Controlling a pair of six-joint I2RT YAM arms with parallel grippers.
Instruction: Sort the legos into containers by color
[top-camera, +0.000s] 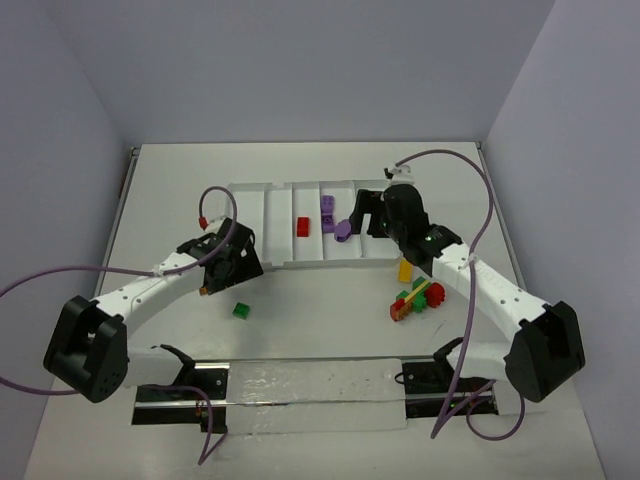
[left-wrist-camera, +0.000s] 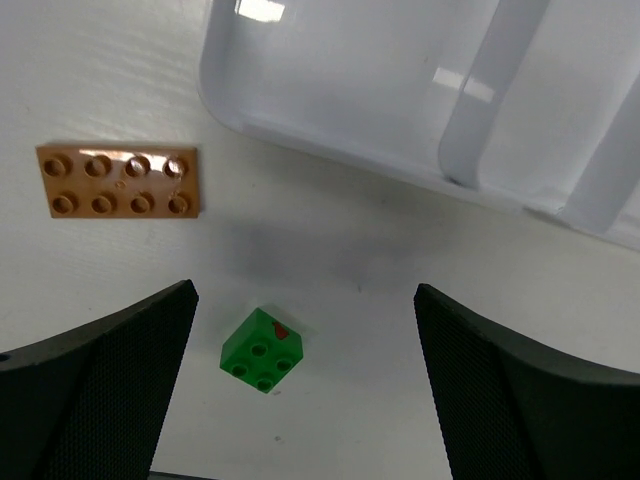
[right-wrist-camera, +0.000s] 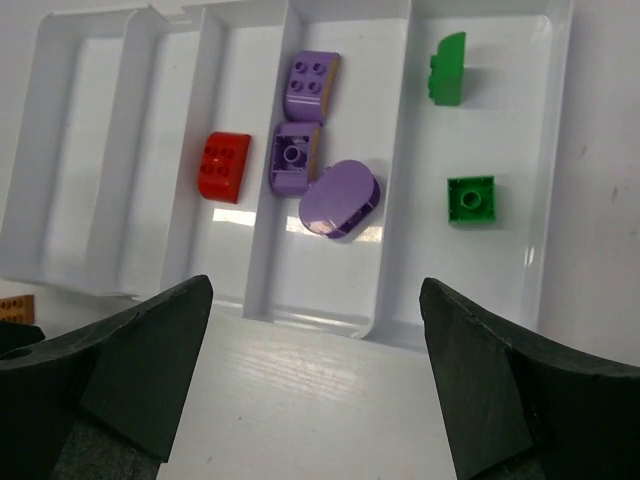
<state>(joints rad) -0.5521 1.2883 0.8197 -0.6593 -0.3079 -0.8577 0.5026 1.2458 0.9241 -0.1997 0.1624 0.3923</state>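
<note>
The white tray sits in the middle of the table, with its five long slots side by side. In the right wrist view, one red brick lies in the middle slot. The next slot to the right has three purple bricks: one at the top, one just below it, and a round one touching that one. The slot at the far right end holds two green bricks, a curved one and a square one, well apart. The two slots on the left have no bricks in them. The right gripper hangs over the right part of the tray with its fingers wide apart and nothing between them. The left gripper is over the table just in front of the tray's left end, and its fingers are wide apart too, with nothing in them. A small green brick with a bit of red on it lies on the table between those fingers, touching neither. A flat orange-brown plate lies near it, close to the tray's corner. Beside the right arm, a yellow brick and a clump of red, green and yellow bricks sit on the table.
</note>
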